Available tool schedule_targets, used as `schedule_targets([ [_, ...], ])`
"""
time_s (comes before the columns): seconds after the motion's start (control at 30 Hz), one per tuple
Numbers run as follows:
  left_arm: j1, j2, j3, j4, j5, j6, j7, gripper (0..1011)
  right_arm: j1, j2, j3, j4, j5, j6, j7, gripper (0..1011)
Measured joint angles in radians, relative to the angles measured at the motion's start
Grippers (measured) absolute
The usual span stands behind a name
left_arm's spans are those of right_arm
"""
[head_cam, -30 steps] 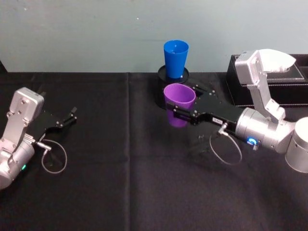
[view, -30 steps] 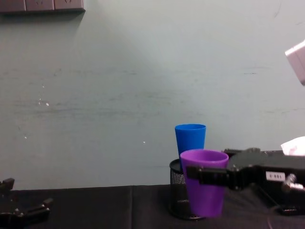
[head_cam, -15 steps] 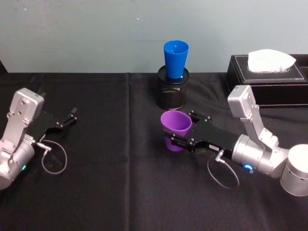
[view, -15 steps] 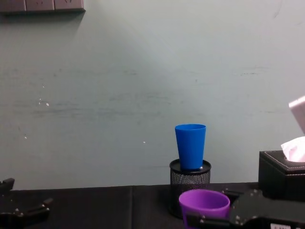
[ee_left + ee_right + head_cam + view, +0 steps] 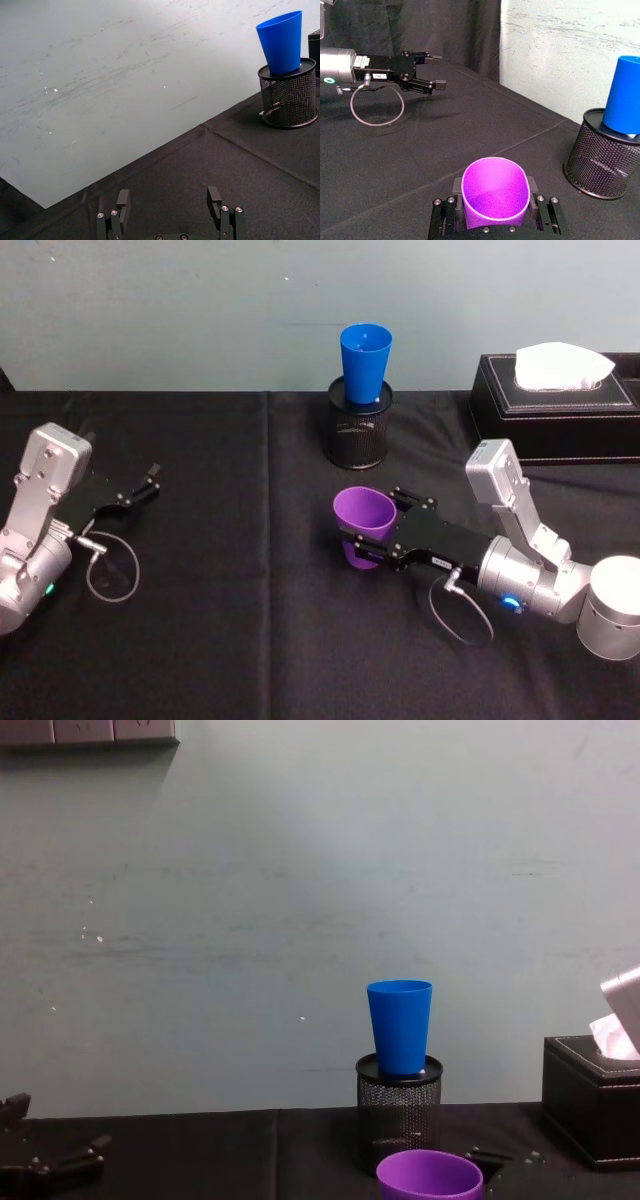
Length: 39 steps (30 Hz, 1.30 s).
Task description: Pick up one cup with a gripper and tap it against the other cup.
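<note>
The right gripper (image 5: 372, 540) clamps the purple cup (image 5: 362, 526) upright between its fingers, low over the black table (image 5: 250, 640), with its arm trailing off at 4 o'clock. The blue cup (image 5: 365, 362) sits in the mesh holder (image 5: 357, 435) at 12 o'clock, well apart. The left gripper (image 5: 143, 486) rests at 9 o'clock, fingers spread.

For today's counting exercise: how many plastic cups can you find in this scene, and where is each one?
2. The purple cup is gripped by the right tool low over the black table. The blue cup stands in the mesh pen holder at the back. None seem hidden.
</note>
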Motion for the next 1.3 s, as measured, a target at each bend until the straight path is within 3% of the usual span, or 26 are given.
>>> schedule_targets([
  [0.4, 0.0, 0.0, 0.0, 0.0, 0.0, 0.0, 0.0, 1005, 0.0, -0.002, 0.001, 0.003, -0.002, -0.001, 0.001, 749],
  [0.73, 0.0, 0.0, 0.0, 0.0, 0.0, 0.0, 0.0, 1005, 0.0, -0.001, 0.001, 0.002, -0.002, -0.001, 0.001, 1004],
  [1.07, 0.0, 0.0, 0.0, 0.0, 0.0, 0.0, 0.0, 1005, 0.0, 0.0, 0.001, 0.0, -0.001, 0.0, 0.001, 1004],
  [1.3, 0.0, 0.0, 0.0, 0.0, 0.0, 0.0, 0.0, 1005, -0.001, 0.004, 0.019, -0.04, -0.002, 0.0, -0.006, 1004],
])
